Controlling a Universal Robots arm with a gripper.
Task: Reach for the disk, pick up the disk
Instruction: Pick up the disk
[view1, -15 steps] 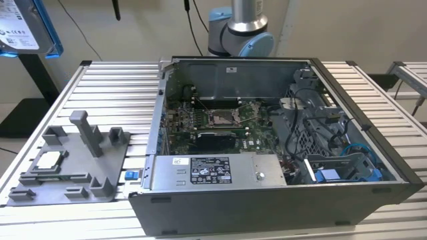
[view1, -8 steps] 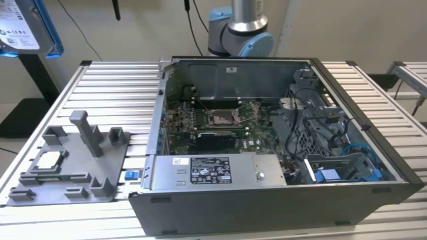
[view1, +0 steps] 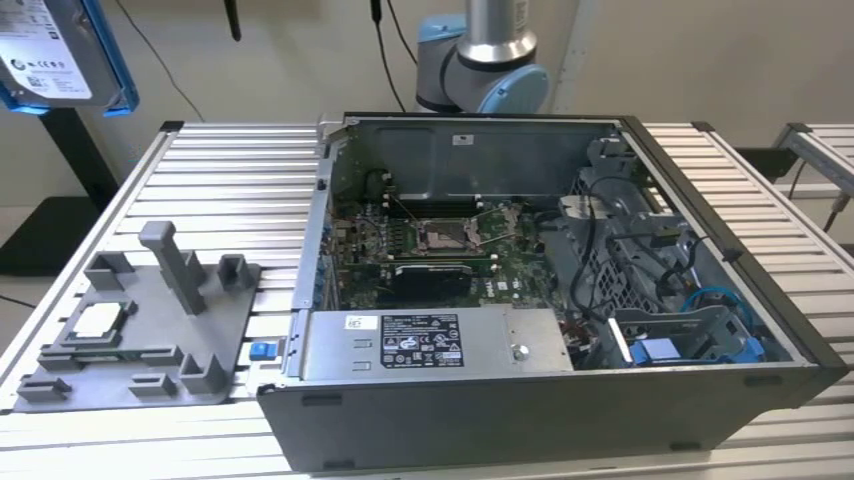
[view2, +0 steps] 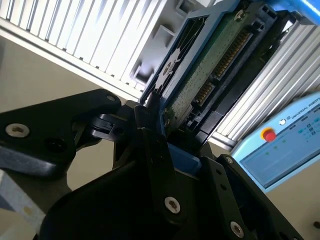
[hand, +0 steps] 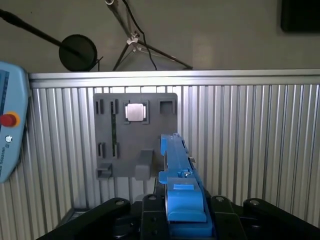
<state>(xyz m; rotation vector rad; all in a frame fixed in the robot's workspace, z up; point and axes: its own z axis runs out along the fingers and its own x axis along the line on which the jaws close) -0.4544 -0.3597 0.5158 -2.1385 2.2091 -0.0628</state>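
The disk (view1: 51, 50), silver with a white label and blue side rails, hangs high at the exterior view's upper left, well above the table. In the second wrist view my gripper (view2: 162, 125) is shut on the disk (view2: 210, 70), whose green circuit board and connector face the camera. Black fingers (view2: 150, 145) clamp its lower edge. The first wrist view looks along the disk (hand: 175, 160) edge-on, its blue rail rising from between the black fingers (hand: 150, 205).
A grey fixture plate (view1: 134, 340) with pegs and a small square silver chip (view1: 96, 322) lies on the ribbed metal table (view1: 227, 180). An open computer case (view1: 561, 270) stands to its right. A teach pendant (hand: 7, 125) lies beside the plate.
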